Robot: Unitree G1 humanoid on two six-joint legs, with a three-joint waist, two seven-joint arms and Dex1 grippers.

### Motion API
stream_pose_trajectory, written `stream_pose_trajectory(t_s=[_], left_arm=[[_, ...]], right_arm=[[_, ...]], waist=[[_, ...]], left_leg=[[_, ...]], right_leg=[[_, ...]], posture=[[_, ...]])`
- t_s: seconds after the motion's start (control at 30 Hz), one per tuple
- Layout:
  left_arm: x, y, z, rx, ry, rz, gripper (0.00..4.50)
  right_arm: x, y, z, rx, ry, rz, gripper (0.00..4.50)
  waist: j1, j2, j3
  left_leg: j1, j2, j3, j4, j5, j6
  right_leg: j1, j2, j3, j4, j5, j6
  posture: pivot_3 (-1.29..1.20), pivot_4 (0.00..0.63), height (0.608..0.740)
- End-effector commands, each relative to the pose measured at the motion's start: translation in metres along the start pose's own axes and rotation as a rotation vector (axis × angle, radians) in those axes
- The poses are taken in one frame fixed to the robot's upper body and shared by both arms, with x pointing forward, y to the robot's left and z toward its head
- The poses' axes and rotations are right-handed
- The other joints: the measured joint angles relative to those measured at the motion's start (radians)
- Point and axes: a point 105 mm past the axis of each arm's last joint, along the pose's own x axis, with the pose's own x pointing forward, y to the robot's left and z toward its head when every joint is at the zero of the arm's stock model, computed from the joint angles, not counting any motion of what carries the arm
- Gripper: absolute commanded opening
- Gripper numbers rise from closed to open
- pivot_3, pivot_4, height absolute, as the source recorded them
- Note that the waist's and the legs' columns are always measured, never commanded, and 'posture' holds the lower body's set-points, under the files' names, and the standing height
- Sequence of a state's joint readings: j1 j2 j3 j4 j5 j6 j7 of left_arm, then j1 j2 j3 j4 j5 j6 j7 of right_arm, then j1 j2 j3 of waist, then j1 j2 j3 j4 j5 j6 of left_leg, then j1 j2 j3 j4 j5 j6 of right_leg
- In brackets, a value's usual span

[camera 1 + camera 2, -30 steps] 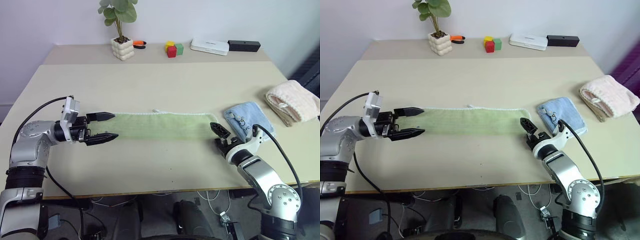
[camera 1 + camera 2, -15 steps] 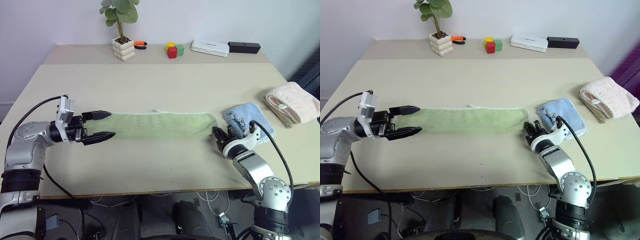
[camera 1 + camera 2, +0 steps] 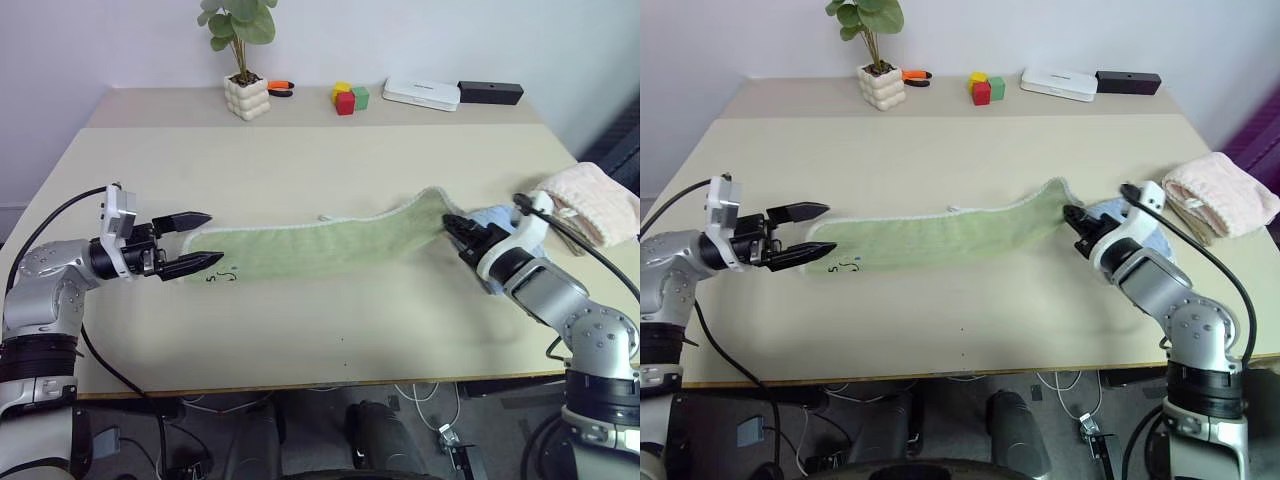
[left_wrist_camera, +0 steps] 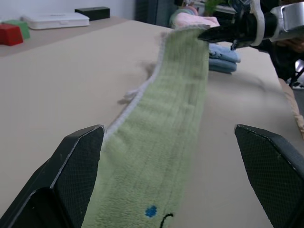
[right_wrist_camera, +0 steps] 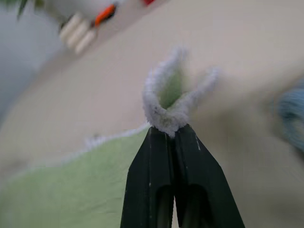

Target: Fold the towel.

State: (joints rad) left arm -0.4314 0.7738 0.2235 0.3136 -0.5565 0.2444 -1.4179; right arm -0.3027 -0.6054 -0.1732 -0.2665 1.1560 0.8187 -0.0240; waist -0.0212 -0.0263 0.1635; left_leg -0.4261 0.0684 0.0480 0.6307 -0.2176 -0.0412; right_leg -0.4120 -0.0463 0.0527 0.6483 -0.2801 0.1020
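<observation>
The towel [image 3: 320,247] is lying as a long narrow strip on the table [image 3: 300,160], its long axis running parallel to the near edge. Its right end is rising off the surface, where the right gripper [image 3: 452,224] is pinching the white edging with fingers pressed together; the right wrist view is showing that bunched edge close up. The left gripper [image 3: 198,240] is standing wide apart at the towel's left end, beside the small dark mark [image 3: 846,265].
</observation>
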Motion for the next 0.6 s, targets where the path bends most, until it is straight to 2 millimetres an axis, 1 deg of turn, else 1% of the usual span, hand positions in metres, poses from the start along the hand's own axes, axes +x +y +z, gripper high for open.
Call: stream_pose_trajectory(t_s=[0.03, 0.13, 0.17, 0.23, 0.3, 0.4, 0.5, 0.6], left_arm=[[-0.006, 0.003, 0.014, 0.059, -0.027, 0.025, 4.5], [-0.008, 0.003, 0.014, 0.062, -0.032, 0.038, 4.5], [-0.01, 0.002, 0.014, 0.063, -0.033, 0.043, 4.5], [-0.012, 0.003, 0.014, 0.067, -0.034, 0.053, 4.5], [-0.014, 0.002, 0.015, 0.066, -0.038, 0.059, 4.5], [-0.016, 0.001, 0.014, 0.067, -0.039, 0.067, 4.5], [-0.017, -0.001, 0.014, 0.069, -0.044, 0.078, 4.5], [-0.02, -0.004, 0.013, 0.069, -0.046, 0.087, 4.5]], right_arm=[[0.006, 0.046, 0.003, -0.201, 0.006, 0.187, 0.05], [0.013, 0.07, -0.007, -0.342, 0.041, 0.277, 0.05], [0.016, 0.082, -0.011, -0.379, 0.051, 0.322, 0.05], [0.021, 0.1, -0.017, -0.4, 0.056, 0.396, 0.05], [0.027, 0.108, -0.021, -0.386, 0.053, 0.426, 0.05], [0.038, 0.12, -0.034, -0.413, 0.083, 0.474, 0.05], [0.052, 0.134, -0.043, -0.381, 0.1, 0.509, 0.05], [0.058, 0.147, -0.058, -0.37, 0.138, 0.549, 0.05]], waist=[[0.001, 0.0, 0.0], [0.003, 0.0, 0.0], [0.004, 0.0, 0.0], [0.004, 0.0, 0.0], [0.005, 0.0, 0.0], [0.006, -0.001, 0.0], [0.005, -0.001, 0.0], [0.004, -0.001, 0.0]], left_leg=[[0.0, 0.0, 0.0, 0.0, 0.0, 0.0], [-0.001, 0.0, 0.0, 0.0, 0.0, 0.0], [-0.001, 0.0, 0.0, 0.0, 0.0, 0.0], [-0.001, 0.0, 0.0, 0.001, 0.0, 0.0], [-0.001, 0.0, 0.0, 0.001, 0.0, 0.0], [-0.001, 0.0, 0.0, 0.001, 0.0, 0.0], [-0.001, 0.0, 0.001, 0.001, 0.0, 0.0], [-0.001, 0.0, 0.0, 0.001, 0.0, 0.0]], right_leg=[[0.0, 0.0, 0.0, 0.0, 0.0, 0.0], [0.0, 0.0, 0.0, 0.0, 0.0, 0.0], [-0.001, 0.0, 0.0, 0.0, 0.0, 0.0], [-0.001, 0.0, 0.0, 0.0, 0.0, 0.0], [-0.001, 0.0, 0.0, 0.0, 0.0, 0.0], [-0.001, 0.0, 0.0, 0.0, 0.0, 0.0], [-0.001, 0.0, 0.0, 0.001, 0.0, 0.0], [-0.001, 0.0, 0.0, 0.001, 0.0, 0.0]], posture=[[0.0, 0.15, 0.74], [0.0, 0.15, 0.74], [0.0, 0.15, 0.74], [0.0, 0.15, 0.74], [0.0, 0.15, 0.74], [0.0, 0.15, 0.74], [0.0, 0.15, 0.74], [0.0, 0.15, 0.74]])
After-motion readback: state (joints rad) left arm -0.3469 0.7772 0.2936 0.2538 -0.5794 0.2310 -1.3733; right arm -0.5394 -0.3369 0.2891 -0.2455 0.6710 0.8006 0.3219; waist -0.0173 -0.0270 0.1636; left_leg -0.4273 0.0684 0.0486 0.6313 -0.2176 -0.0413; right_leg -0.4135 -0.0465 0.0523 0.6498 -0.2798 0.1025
